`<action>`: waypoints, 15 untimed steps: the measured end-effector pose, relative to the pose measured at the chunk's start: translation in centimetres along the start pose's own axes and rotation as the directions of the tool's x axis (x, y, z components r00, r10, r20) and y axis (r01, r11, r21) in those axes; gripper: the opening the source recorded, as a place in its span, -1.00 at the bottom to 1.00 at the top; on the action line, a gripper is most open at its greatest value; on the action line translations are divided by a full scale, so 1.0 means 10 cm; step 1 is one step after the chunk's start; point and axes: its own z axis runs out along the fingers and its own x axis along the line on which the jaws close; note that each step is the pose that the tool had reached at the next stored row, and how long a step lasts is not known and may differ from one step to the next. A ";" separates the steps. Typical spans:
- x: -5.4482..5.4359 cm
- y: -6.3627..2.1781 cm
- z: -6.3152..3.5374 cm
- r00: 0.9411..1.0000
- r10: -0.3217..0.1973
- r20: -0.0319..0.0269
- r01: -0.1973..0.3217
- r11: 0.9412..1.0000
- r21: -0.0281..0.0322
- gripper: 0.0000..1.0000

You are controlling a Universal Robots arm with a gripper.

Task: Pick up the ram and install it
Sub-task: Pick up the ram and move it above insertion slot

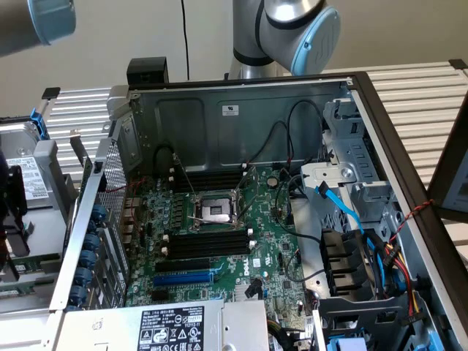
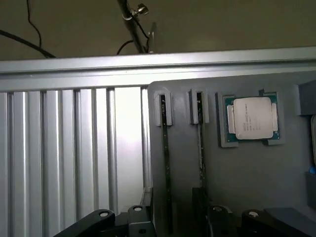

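ram (image 2: 166, 168) stands edgewise in wrist view's grey tray (image 2: 247, 182); exterior view shows motherboard (image 1: 269, 245).

You can read "DELL" on the green motherboard; the white label (image 1: 172, 325) on the power supply (image 1: 243, 322) carries fine print and certification marks too small to make out; the small white sticker (image 1: 230, 110) on the case's back wall (image 1: 190, 128) and the print on the processor lid (image 2: 252, 117) are likewise illegible.
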 end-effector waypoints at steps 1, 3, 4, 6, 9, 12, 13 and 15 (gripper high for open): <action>0.00 0.001 0.011 1.000 -0.002 0.000 0.002 1.000 0.003 -0.11; 0.00 0.005 0.045 1.000 -0.003 0.000 0.003 1.000 0.003 -0.11; 0.00 0.008 0.063 1.000 -0.004 0.000 0.004 1.000 0.003 -0.11; 0.00 0.015 0.099 1.000 -0.005 0.000 0.005 1.000 0.003 -0.11; 0.00 0.030 0.146 1.000 -0.008 -0.001 0.008 1.000 0.003 -0.11; -0.01 0.043 0.183 1.000 -0.011 -0.003 0.011 1.000 0.004 -0.11; -0.01 0.045 0.192 1.000 -0.012 -0.004 0.012 1.000 0.004 -0.11; -0.01 0.046 0.193 1.000 -0.013 -0.004 0.013 1.000 0.004 -0.11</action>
